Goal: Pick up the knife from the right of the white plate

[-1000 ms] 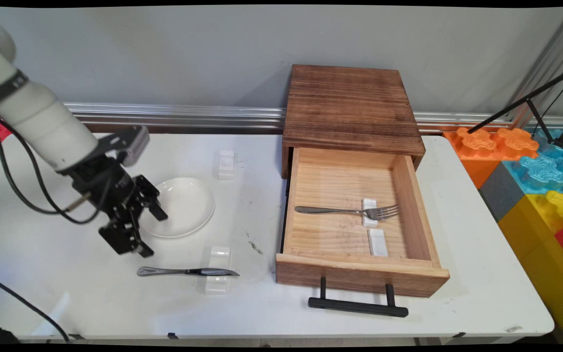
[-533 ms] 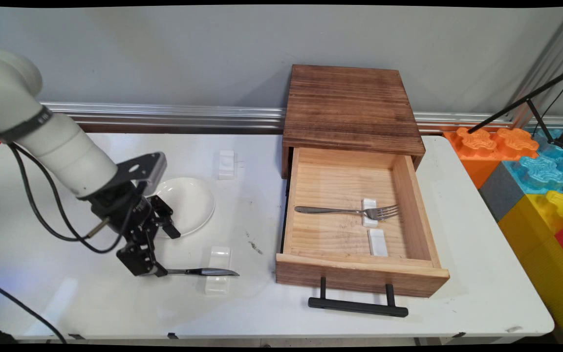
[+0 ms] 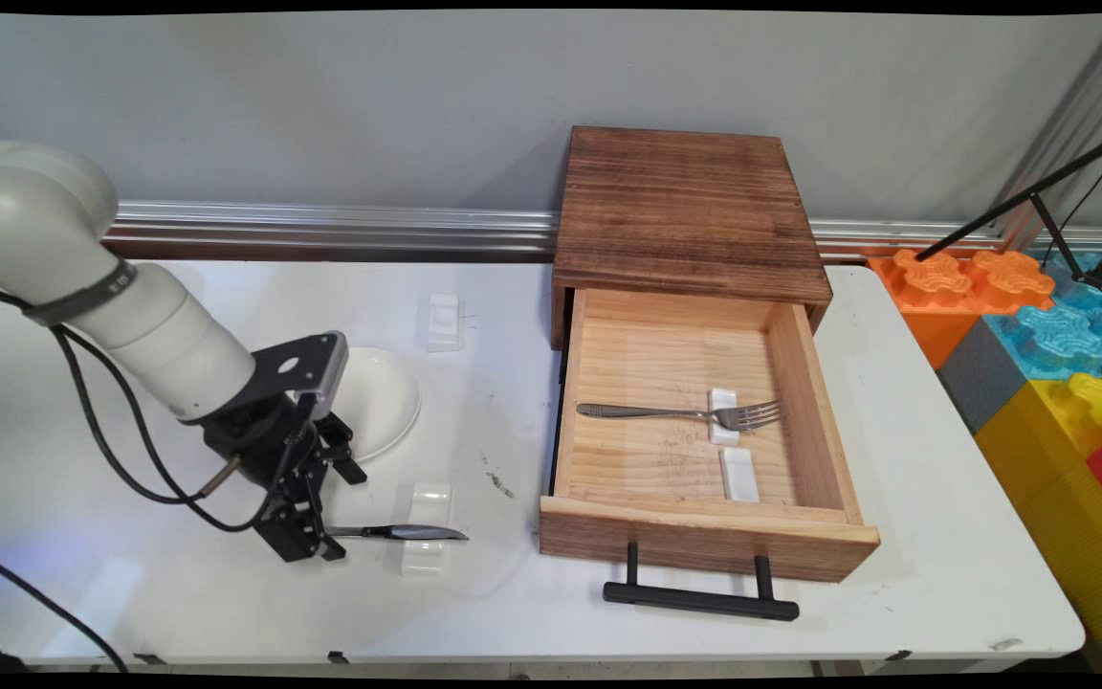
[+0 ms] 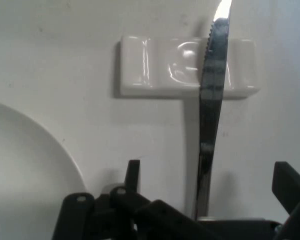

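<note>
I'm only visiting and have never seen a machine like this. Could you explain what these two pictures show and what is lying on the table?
It is a white robot arm ending in a black two-finger gripper. One picture looks down from a fixed camera above the table; the other comes from a camera on the hand itself. The open gripper straddles the handle of a knife, whose blade lies across a small white rest. Beside it sits a white plate, with another rest behind. To the right, a wooden box's open drawer holds a fork and two more rests.
</note>
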Tool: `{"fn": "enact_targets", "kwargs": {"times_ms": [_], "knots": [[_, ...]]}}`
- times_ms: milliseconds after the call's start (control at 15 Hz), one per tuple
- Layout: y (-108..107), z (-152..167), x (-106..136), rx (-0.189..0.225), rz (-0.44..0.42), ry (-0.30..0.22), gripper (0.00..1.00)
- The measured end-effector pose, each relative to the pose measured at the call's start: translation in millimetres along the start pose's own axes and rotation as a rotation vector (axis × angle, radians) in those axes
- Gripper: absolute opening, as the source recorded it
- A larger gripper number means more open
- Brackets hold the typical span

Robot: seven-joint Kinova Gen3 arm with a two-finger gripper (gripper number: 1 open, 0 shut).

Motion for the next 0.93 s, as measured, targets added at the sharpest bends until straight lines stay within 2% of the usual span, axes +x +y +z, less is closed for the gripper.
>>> {"fn": "enact_targets", "kwargs": {"times_ms": [800, 867, 933], "knots": [[4, 22, 2, 0.034, 0.015, 0.004, 1.00], [4, 22, 2, 0.034, 0.018, 0.004, 0.00], [4, 23, 2, 0.035, 0.020, 0.003, 0.00]]}}
